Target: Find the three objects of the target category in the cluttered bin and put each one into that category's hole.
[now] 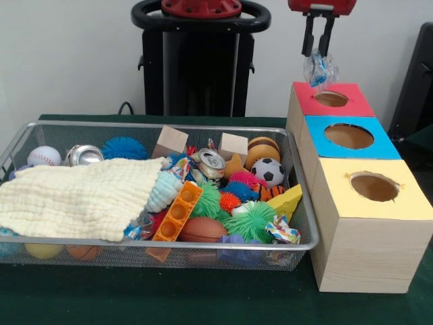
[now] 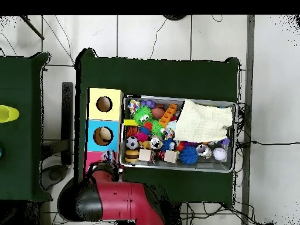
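I hang over the red-topped box (image 1: pixel 330 101) at the far end of the row of three, my gripper (image 1: pixel 318 53) pinching a crinkly clear-and-blue wrapper (image 1: pixel 319 70) by its upper edge, so my jaws are closed on it and the bundle dangles just above the red box's hole (image 1: pixel 331 99). From the front it looks lined up with the opening, perhaps a touch toward the hole's rim on the bin side; the overhead view shows the wrapper (image 2: pixel 108 156) sitting over the red top, though my arm (image 2: pixel 126 199) hides much of it. To do this drop well, I judge I should centre the lowest part of the wrapper over the hole and come down a little before letting go, since a light, crumpled thing like this can drift or catch on the cut edge and lie across the rim. Opening wide and cleanly should keep it from clinging to a finger. The wire bin (image 1: pixel 20 139) beside the boxes is full of clutter, with a cream cloth (image 1: pixel 78 196) covering one end, so other wrappers may lie beneath it.
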